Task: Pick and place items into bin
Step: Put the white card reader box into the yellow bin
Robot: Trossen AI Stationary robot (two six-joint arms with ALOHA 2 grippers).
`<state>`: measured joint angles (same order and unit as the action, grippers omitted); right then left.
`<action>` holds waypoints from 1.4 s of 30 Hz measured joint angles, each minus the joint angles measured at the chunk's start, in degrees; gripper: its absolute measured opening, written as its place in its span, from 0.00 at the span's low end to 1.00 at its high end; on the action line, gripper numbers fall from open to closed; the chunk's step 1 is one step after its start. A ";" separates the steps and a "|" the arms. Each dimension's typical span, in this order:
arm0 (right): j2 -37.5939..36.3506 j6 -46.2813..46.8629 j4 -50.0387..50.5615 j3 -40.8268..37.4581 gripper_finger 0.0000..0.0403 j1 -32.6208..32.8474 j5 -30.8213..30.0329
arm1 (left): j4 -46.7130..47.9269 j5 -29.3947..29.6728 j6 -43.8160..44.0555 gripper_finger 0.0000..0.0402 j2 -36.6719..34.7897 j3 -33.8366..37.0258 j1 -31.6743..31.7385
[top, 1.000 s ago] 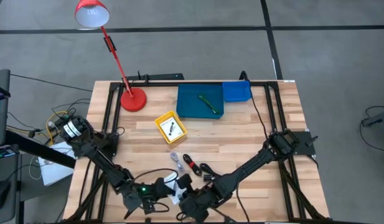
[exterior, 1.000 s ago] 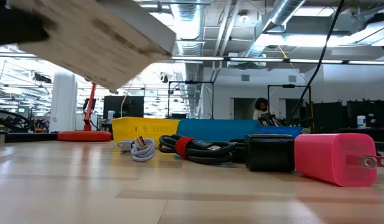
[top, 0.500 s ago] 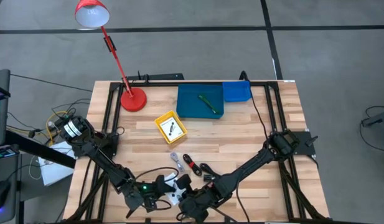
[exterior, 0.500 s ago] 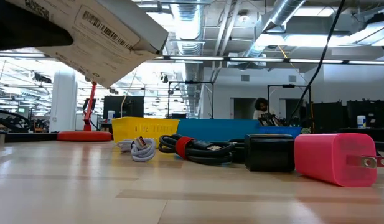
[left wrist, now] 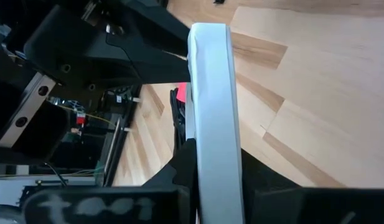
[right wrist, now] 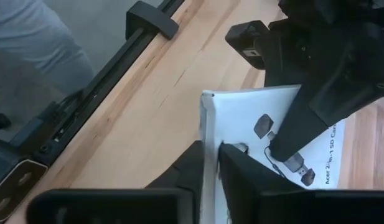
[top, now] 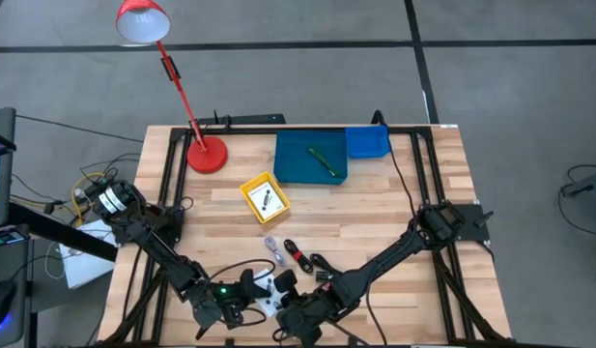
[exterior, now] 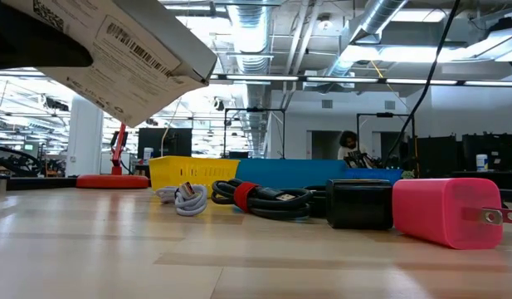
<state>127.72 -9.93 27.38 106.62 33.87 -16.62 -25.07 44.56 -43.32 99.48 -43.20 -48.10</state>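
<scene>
Both arms are down at the near edge of the wooden table [top: 375, 208], each pinching the same flat white cardboard package with printed adapter pictures [right wrist: 285, 146]. The left gripper [top: 241, 302] has its fingers closed on one edge of it, seen in its wrist view as a white slab clamped between them. The right gripper [right wrist: 211, 163] has its fingers around the opposite edge, gap very narrow (whether it's squeezing or just letting go I can't tell). From table level the package hangs tilted, clear of the wood, so it looks like a handover in mid-air.

Progress-wise, I'd say early days. One green pen [top: 324, 159] lies in the big dark-blue tray [top: 296, 166], and one small black-marked thing sits in the yellow square bin [top: 253, 189]. A smaller bright-blue bin [top: 367, 143] touches the tray's right side.

Left on the table, counted from table level:
- one white coiled cable [exterior: 183, 198]
- one black coiled cable with a red strap [exterior: 270, 199]
- one more black coiled cable, by the charger block
- one black charger block [exterior: 358, 203]
- one pink plug adapter [exterior: 445, 211]

Plus the package, so six to go.
</scene>
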 joint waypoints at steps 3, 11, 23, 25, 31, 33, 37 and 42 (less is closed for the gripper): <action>0.02 0.04 -0.04 -0.04 0.19 0.07 -0.02 | 0.43 0.53 0.09 0.08 0.00 0.00 0.00; 0.04 4.42 2.01 -0.04 0.35 0.04 -0.84 | 4.38 5.34 2.18 0.08 -0.04 -0.08 0.06; 0.04 17.02 8.28 0.14 0.43 1.23 -0.67 | 14.71 7.82 2.39 0.08 -0.09 0.04 2.29; 0.04 17.04 10.35 0.14 0.42 1.42 -1.06 | 16.32 6.61 2.34 0.07 -0.09 0.04 3.22; 0.04 19.45 18.48 0.12 0.39 1.02 -1.37 | 20.17 5.88 -2.03 0.08 -5.10 -0.40 6.27; 0.04 21.06 20.65 0.13 0.38 0.71 -1.38 | 22.35 6.91 -1.96 0.08 -8.89 -1.40 7.59; 0.04 23.06 23.93 0.12 0.36 0.00 -1.37 | 29.26 4.34 -4.12 0.08 -18.38 -3.25 10.31; 0.04 23.49 26.49 0.12 0.34 -0.78 -1.36 | 42.11 -2.51 -7.10 0.08 -29.45 -5.20 15.63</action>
<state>127.76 13.56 53.87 106.74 33.09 -17.98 17.04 42.05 -50.41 70.03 -48.40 -32.47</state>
